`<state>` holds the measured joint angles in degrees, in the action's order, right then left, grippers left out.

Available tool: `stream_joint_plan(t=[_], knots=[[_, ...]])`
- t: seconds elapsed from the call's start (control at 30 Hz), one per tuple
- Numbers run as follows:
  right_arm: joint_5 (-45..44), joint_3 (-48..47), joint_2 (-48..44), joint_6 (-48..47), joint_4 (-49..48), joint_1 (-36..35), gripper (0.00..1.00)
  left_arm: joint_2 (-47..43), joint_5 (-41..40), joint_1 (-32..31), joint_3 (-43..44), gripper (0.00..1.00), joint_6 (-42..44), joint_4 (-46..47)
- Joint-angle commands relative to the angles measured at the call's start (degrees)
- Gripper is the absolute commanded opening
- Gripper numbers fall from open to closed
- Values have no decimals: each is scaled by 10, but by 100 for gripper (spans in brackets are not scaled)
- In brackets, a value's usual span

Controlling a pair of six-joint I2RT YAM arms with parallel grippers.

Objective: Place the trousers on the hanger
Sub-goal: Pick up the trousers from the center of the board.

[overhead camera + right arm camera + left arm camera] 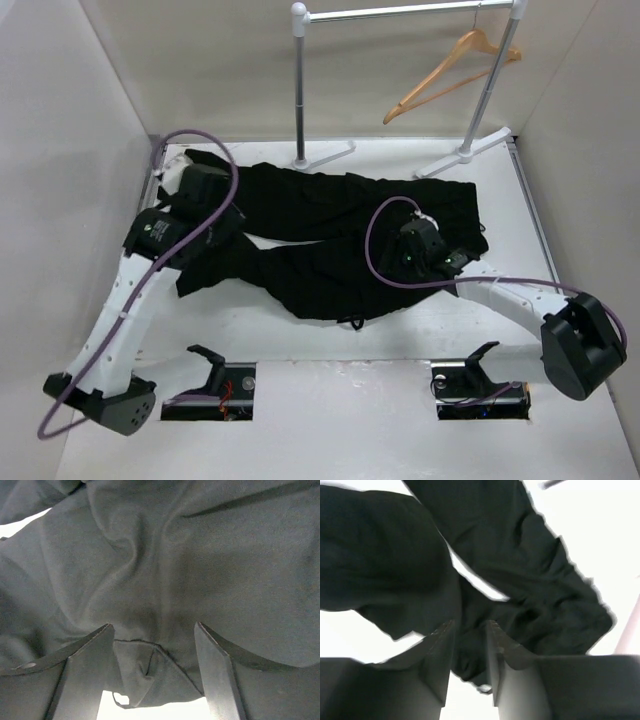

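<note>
Black trousers (320, 200) lie under both bent arms; right jaws spread apart, left jaws narrow, grip unclear.

Trousers (320, 215) spread on table (330, 420) centre; rack (299, 90) behind them, hanger (430, 80) hung on its rail, right side.

No text, label, brand name or number can be read in any view — a small pale mark (155, 229) on the left arm (135, 285) is too small to make out.

Top view looks down from behind; the right wrist view hovers close over the trousers (320, 200), the left one high above.
</note>
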<state>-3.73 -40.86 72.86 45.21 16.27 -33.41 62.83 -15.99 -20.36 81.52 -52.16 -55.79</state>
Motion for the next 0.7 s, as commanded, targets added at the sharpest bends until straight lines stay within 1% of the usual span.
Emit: stream_joint_plan(t=[0.0,0.03,0.1,0.17,0.23,0.27,0.3,0.37,0.4,0.43,0.5,0.53,0.6,0.63,0.67], knots=[[-16,4,4,18,-33,3,73,74,-168,-95,26,36,15,-208],[-17,7,-3,17,-30,5,74,89,-185,-104,16,40,1,-222],[-18,13,-31,15,-27,12,74,87,-178,-97,-9,42,-14,-217],[-22,17,-73,15,-13,32,74,55,-163,-63,-55,42,-13,-176],[-30,18,-111,9,11,62,73,9,-137,-13,-110,44,-8,-127],[-35,18,-126,4,25,80,67,-11,-123,20,-140,45,-1,-104],[-41,18,-141,0,38,101,56,-30,-107,52,-171,47,7,-79],[-56,19,-163,-2,64,151,29,-53,-64,122,-236,51,21,-28],[-60,20,-171,1,77,179,22,-58,-32,158,-266,52,24,-4],[-60,23,-177,3,84,209,20,-60,6,191,-299,53,24,24],[-65,28,-182,4,93,262,21,-62,61,246,-359,53,22,73],[-73,32,-182,4,97,293,28,-64,75,270,-381,53,21,95],[-85,40,-174,2,98,343,49,-66,76,296,-411,54,18,125],[-85,45,-167,2,94,362,56,-62,76,302,-420,54,14,134],[-82,46,-156,1,86,377,60,-60,75,304,-427,54,11,141]])
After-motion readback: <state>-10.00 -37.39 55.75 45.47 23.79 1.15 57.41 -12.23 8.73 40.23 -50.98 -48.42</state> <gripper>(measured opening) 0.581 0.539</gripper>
